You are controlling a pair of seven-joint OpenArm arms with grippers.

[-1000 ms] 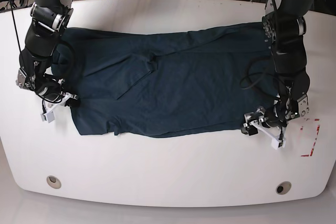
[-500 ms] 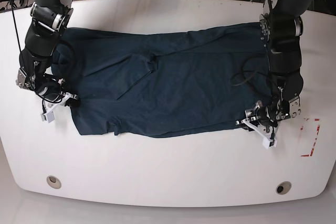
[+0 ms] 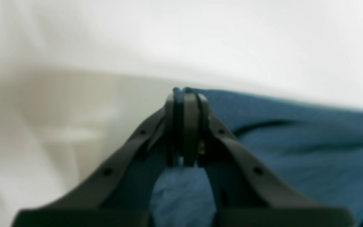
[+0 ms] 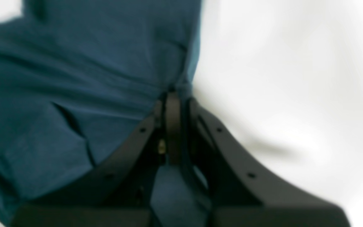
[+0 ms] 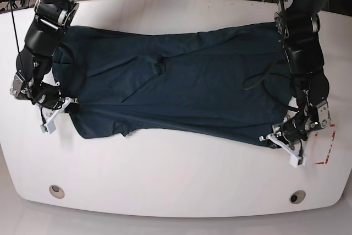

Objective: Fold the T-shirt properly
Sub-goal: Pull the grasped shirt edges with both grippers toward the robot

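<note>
T-shirt (image 5: 181, 94) spread flat on tabletop (image 5: 176, 174), both jaws clamped on its near hem corners — left gripper (image 5: 283, 142), right gripper (image 5: 55, 115)

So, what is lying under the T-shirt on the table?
Only the white table shows around the T-shirt; what the cloth covers is hidden. The left pincer and right pincer are shut on its near corners.
</note>
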